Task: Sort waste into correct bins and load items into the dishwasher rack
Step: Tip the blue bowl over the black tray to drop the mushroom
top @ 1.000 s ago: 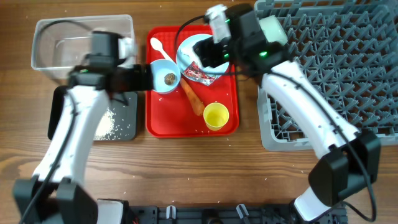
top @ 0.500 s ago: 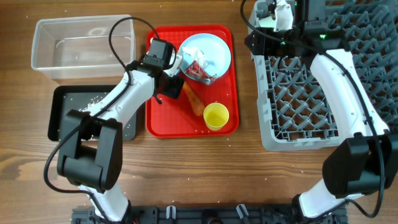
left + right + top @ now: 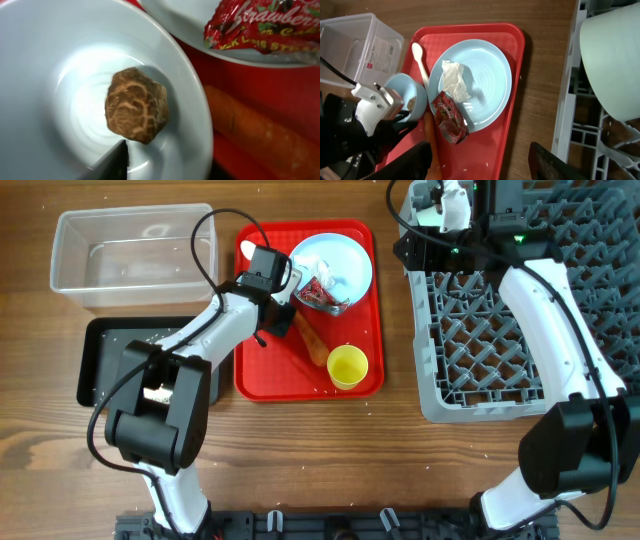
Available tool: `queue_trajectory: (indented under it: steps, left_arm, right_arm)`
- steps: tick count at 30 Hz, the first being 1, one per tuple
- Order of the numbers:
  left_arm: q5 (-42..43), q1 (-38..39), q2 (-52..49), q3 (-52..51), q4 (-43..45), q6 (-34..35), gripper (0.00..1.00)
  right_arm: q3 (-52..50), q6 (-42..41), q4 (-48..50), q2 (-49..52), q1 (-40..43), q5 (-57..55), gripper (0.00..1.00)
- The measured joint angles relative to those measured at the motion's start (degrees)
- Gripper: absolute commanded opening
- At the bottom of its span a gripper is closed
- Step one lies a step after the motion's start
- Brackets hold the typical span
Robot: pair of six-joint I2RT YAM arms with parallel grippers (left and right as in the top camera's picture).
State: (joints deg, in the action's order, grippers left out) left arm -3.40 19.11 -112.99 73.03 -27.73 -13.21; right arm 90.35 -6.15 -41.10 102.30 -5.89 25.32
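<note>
Left wrist view: the brown lump (image 3: pixel 136 105) lies in the blue bowl (image 3: pixel 45 65), just ahead of the left end effector (image 3: pixel 275 298) — whether its jaws are open or closed I cannot tell. The right end effector (image 3: pixel 487 161), spread wide and empty, is well apart, over the rack (image 3: pixel 520 330).

We see a robotics lab staged as a kitchen: a left arm (image 3: pixel 205 340) and a right arm (image 3: pixel 560 310) rise from a black rail (image 3: pixel 330 526) at the near edge of the bench (image 3: pixel 400 470), and a dishwasher rack (image 3: pixel 480 365) sits on its wood beside a red tray (image 3: pixel 300 392).
</note>
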Motion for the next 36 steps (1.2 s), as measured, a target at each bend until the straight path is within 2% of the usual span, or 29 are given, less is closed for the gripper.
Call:
queue_trajectory:
  steps: [1,6,7,8,9,10,14,18,20,23,27,29,31,32,33,36]
  left_arm:
    - [0.07,0.04,0.0,0.0,0.07,0.26,0.04]
    - [0.24,0.46,0.61,1.18,0.44,1.92,0.04]
    - [0.26,0.5,1.38,1.25,-1.36,3.15,0.04]
    - [0.66,0.42,4.28,1.9,-8.28,6.84,0.04]
    - [1.09,0.31,6.58,2.25,-10.84,9.11,0.04]
    - [3.96,-0.66,13.7,3.61,-16.65,13.99,0.04]
    - [9.99,-5.31,27.3,5.9,-22.18,18.53,0.04]
    - [17.99,-14.86,31.04,5.9,-32.13,19.06,0.04]
    - [21.0,-21.24,32.06,5.81,-37.22,17.11,0.04]
    - [27.61,-29.42,32.35,2.32,-38.8,12.28,0.04]
    - [39.52,-38.82,32.3,-7.37,-31.01,5.05,0.04]
    - [47.36,-44.52,31.74,-12.94,-23.06,2.47,0.04]
    - [56.0,-48.7,29.64,-16.31,-18.91,-0.35,0.04]
    - [57.72,-49.31,29.05,-16.72,-18.47,-1.46,0.04]
    - [65.18,-52.04,25.7,-17.49,-18.32,-3.72,0.04]
    - [74.6,-55.52,19.1,-17.73,-17.05,-8.87,0.04]
  right_arm:
    - [0.02,0.22,-0.22,0.0,0.0,-0.02,0.64]
    - [0.02,0.42,-1.33,0.0,0.0,-0.09,0.64]
    - [0.0,0.42,-1.38,0.0,0.0,-0.07,0.64]
    - [0.02,0.42,-1.38,0.0,0.0,-0.09,0.64]
    - [0.02,0.42,-1.62,0.0,0.0,-0.09,0.64]
    - [0.02,0.42,-1.7,0.0,0.0,-0.09,0.64]
    - [0.02,0.44,-1.73,0.0,0.0,-0.26,0.64]
    - [0.02,0.46,-1.86,0.0,0.0,-0.26,0.64]
    - [0.02,0.52,-2.58,0.0,0.0,-0.26,0.64]
    - [0.02,0.85,-4.66,0.0,0.0,-0.26,0.64]
    - [0.02,1.03,-5.57,0.0,0.0,-0.28,0.64]
    - [0.02,1.05,-6.29,0.0,0.0,-0.28,0.64]
    - [0.02,1.07,-7.21,0.0,0.0,-0.28,0.64]
    - [0.02,1.07,-7.67,0.0,0.0,-0.28,0.64]
    - [0.02,1.07,-8.15,0.0,0.0,-0.28,0.64]
    - [0.0,1.07,-8.7,0.0,0.0,-0.28,0.64]
